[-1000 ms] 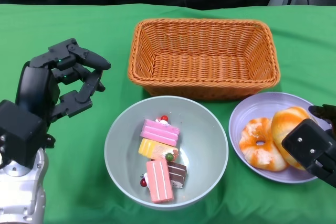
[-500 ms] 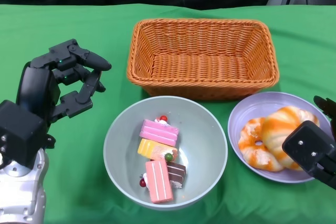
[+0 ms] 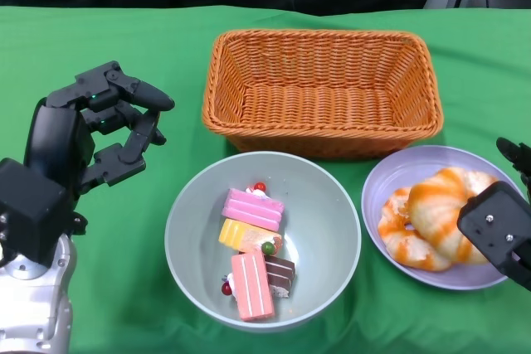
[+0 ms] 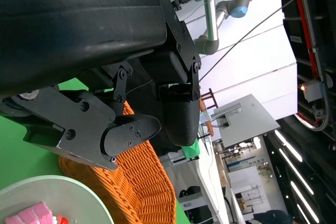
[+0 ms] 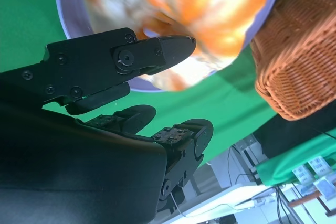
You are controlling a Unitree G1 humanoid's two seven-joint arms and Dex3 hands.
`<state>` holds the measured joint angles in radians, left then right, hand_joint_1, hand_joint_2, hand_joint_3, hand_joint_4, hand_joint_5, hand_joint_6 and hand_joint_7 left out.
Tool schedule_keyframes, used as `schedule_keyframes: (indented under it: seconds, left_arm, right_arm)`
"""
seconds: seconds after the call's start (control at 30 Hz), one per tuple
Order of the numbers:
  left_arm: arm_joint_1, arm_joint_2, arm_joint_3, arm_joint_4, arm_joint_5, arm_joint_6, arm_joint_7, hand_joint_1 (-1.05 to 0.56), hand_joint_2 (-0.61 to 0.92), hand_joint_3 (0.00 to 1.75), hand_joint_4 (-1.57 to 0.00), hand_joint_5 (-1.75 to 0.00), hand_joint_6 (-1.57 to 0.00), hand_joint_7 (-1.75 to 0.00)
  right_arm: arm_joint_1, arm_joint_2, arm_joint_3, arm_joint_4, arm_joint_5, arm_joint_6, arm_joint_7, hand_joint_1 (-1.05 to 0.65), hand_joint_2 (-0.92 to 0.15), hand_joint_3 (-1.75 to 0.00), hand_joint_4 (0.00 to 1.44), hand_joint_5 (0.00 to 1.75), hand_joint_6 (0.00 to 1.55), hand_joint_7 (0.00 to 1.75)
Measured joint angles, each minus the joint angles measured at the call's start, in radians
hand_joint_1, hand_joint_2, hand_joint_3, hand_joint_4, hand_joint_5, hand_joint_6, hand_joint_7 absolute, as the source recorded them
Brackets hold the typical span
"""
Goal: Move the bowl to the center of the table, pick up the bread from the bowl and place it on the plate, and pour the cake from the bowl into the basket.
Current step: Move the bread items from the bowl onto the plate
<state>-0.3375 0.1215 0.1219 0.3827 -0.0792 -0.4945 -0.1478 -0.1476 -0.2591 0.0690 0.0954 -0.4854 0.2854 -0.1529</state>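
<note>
head view: bowl mid-desk holds the cake pieces, light and loose, so grip the stiff, smooth rim and tip slowly toward the basket. soft bread sits on the plate. left robot hand closed, holding nothing; right robot hand beside the bread, looks released.

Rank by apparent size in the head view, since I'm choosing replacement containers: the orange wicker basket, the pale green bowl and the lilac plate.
1. Orange wicker basket, clearly the largest.
2. Pale green bowl, next.
3. Lilac plate, smallest, though the right hand covers its near-right edge.
</note>
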Motion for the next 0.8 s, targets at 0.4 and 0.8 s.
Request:
schedule_keyframes:
  seconds: [0.4, 0.8]
  left_arm:
    - [0.000, 0.000, 0.000, 0.000, -0.002, 0.000, 0.000, -0.06, 0.71, 0.73, -0.79, -1.40, -0.84, -1.05]
    - [0.000, 0.000, 0.000, 0.000, -0.002, 0.000, 0.000, -0.04, 0.69, 0.77, -0.78, -1.40, -0.84, -1.05]
  right_arm:
    - [0.011, 0.000, 0.001, -0.001, -0.002, 0.000, 0.000, -0.55, -0.92, -0.15, 0.47, 0.02, 0.43, 0.02]
    - [0.026, 0.007, -0.008, -0.008, 0.006, -0.052, -0.038, -0.55, -0.92, -0.13, 0.55, 0.05, 0.49, 0.03]
